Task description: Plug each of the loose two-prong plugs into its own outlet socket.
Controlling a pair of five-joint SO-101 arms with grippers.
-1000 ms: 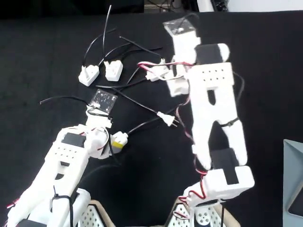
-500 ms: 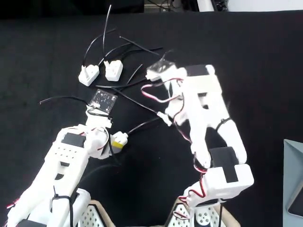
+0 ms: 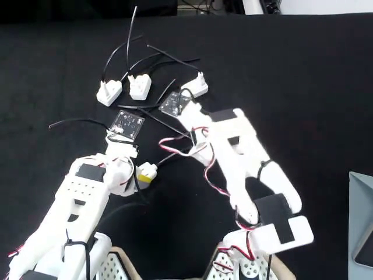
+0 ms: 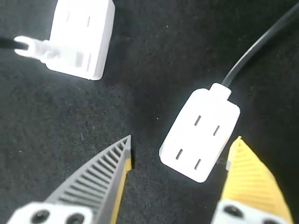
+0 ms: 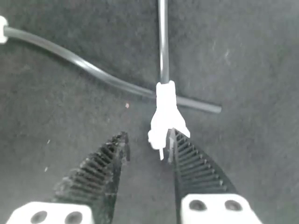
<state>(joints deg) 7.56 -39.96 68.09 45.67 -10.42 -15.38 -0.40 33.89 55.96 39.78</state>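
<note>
Within the last second the right arm (image 3: 239, 151) swings back from the far side of the counter (image 3: 326, 87) toward the cable tangle. The right hand (image 5: 148, 139) now sits with fingers spread around a loose two-prong plug (image 5: 164, 119), which touches one finger but is not clamped. The left hand (image 4: 183, 142) stays put, also spread, with an outlet socket (image 4: 200, 140) between its fingers, its slots empty, so closing on the plug looks like the next step.

White plug (image 5: 165, 116); black table (image 3: 326, 87)
</note>
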